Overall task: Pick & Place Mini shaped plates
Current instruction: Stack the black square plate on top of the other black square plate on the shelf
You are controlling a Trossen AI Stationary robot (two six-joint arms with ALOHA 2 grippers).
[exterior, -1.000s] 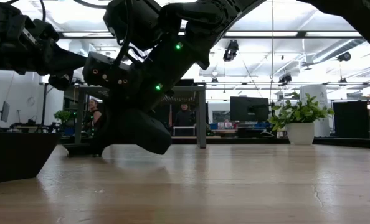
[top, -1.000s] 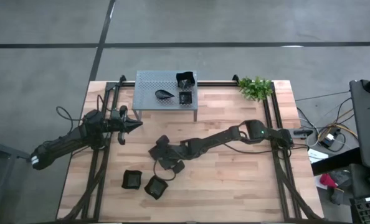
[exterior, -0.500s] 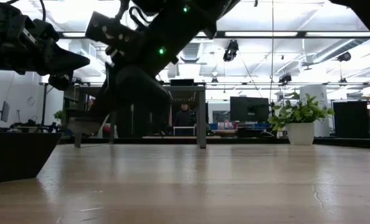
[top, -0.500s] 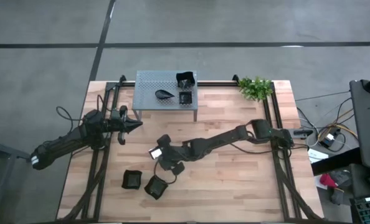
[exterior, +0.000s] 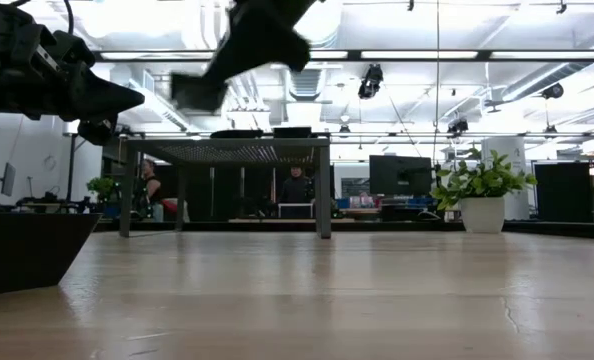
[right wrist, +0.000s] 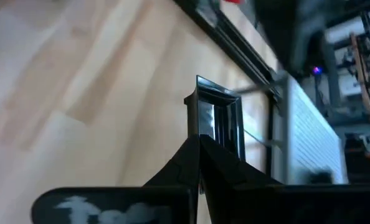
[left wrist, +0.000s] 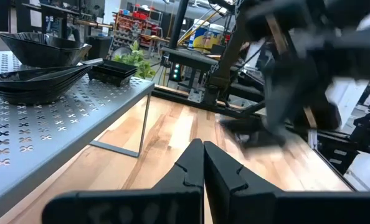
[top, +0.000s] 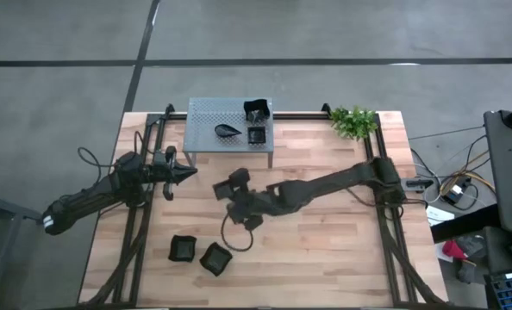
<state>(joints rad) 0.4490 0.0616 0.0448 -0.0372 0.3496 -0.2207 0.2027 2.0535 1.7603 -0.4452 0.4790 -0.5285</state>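
My right gripper [top: 233,188] hangs over the table's middle, in front of the grey shelf [top: 206,116], shut on a small black square plate [right wrist: 215,115]. In the low view it shows blurred at the top [exterior: 239,45]. On the shelf rest a leaf-shaped plate [top: 228,131], a small square plate [top: 257,135] and a wavy-rimmed one [top: 256,109]. Two more black plates [top: 183,248] [top: 215,258] lie flat on the table near its near edge. My left gripper [top: 187,173] waits, shut, left of the shelf; its own view shows the fingers together [left wrist: 203,155]. My right gripper pinches the square plate by one rim [right wrist: 208,132] between its two fingers. The plate sticks out edge-on beyond the fingertips and is lifted clear of the table. The fingers themselves hide how far back the rim reaches.
The shelf stands on thin legs [top: 271,159] at the far middle, with room beneath it. A green plant [top: 353,121] sits at the far right corner. Dark rails [top: 378,172] run along both sides. A dark plate [exterior: 27,250] looms close in the low view.
My right gripper has risen from the table top with the plate and moved toward the far edge, nearer the shelf, turning as it went. In the low view it climbs from table height to the top of the picture. The two plates near the near edge stayed put.
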